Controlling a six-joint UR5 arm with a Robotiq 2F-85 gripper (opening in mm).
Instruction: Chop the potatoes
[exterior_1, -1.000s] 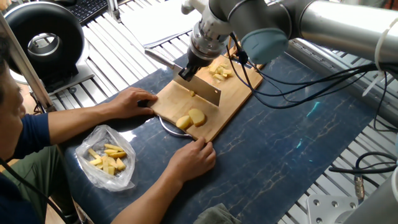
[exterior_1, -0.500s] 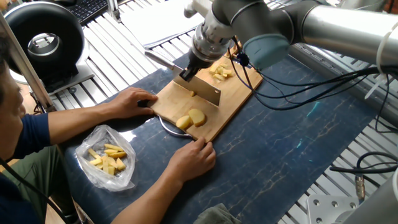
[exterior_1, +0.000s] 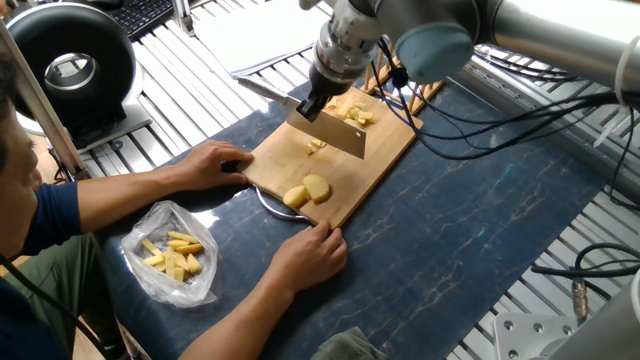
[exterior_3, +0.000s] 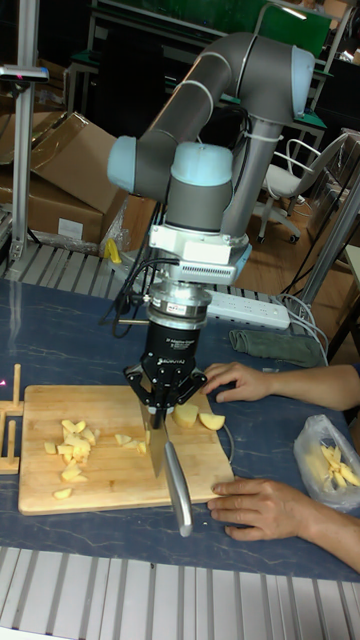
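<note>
My gripper (exterior_1: 313, 106) (exterior_3: 163, 407) is shut on the blade of a cleaver (exterior_1: 336, 135) (exterior_3: 176, 478), near its handle. Its blade hangs just above the middle of the wooden cutting board (exterior_1: 375, 160) (exterior_3: 110, 480). Two larger potato chunks (exterior_1: 308, 189) (exterior_3: 198, 417) lie at the board's near end, beside the blade. Small chopped potato pieces (exterior_1: 351, 114) (exterior_3: 74, 438) are piled at the far end. A few small pieces lie under the blade. A person's two hands (exterior_1: 213, 163) (exterior_1: 308, 256) rest at the board's near edges.
A clear plastic bag of yellow pieces (exterior_1: 175, 256) (exterior_3: 330, 463) lies by the person. A round metal plate (exterior_1: 268, 205) pokes out under the board. A black round device (exterior_1: 70, 60) stands at the back left. Cables (exterior_1: 500, 130) trail from the arm.
The cleaver has risen off the board and shifted slightly toward the far end. A few small cut pieces now show beneath it. The hands stay still.
</note>
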